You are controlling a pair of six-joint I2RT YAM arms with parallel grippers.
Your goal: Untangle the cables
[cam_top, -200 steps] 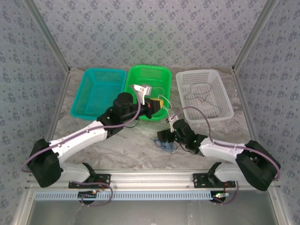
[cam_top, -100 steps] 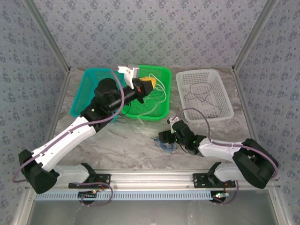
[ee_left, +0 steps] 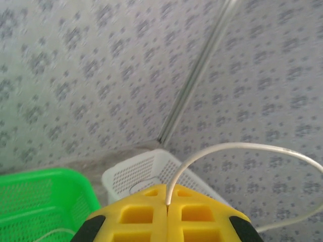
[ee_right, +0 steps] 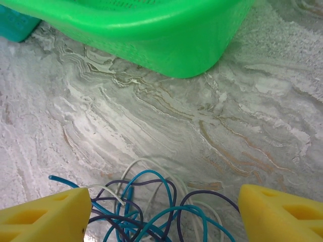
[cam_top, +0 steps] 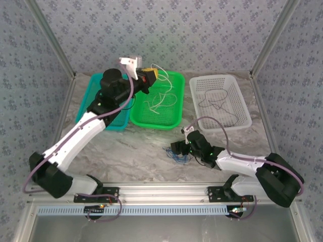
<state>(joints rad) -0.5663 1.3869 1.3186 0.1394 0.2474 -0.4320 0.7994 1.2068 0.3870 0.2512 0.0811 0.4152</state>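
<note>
A tangle of thin blue, dark and whitish cables [ee_right: 151, 206] lies on the marble table [cam_top: 151, 146] and reads as a small blue knot [cam_top: 176, 156] in the top view. My right gripper [ee_right: 161, 214] is open low over that tangle, one yellow finger on each side of it. My left gripper [cam_top: 150, 76] is raised above the green basket [cam_top: 169, 120]. It is shut on a whitish cable [ee_left: 222, 148], which rises from between the yellow pads [ee_left: 146, 214]. That whitish cable [cam_top: 159, 98] trails down into the green basket.
A teal basket [cam_top: 88, 108] stands left of the green one, partly behind my left arm. A white basket [cam_top: 245, 108] at the right holds a dark cable [cam_top: 217, 106]. Patterned walls close in the back and both sides.
My left arm has swung up and to the left, lifting the whitish cable away from the tangle and over the green basket. The right gripper has stayed at the tangle.
</note>
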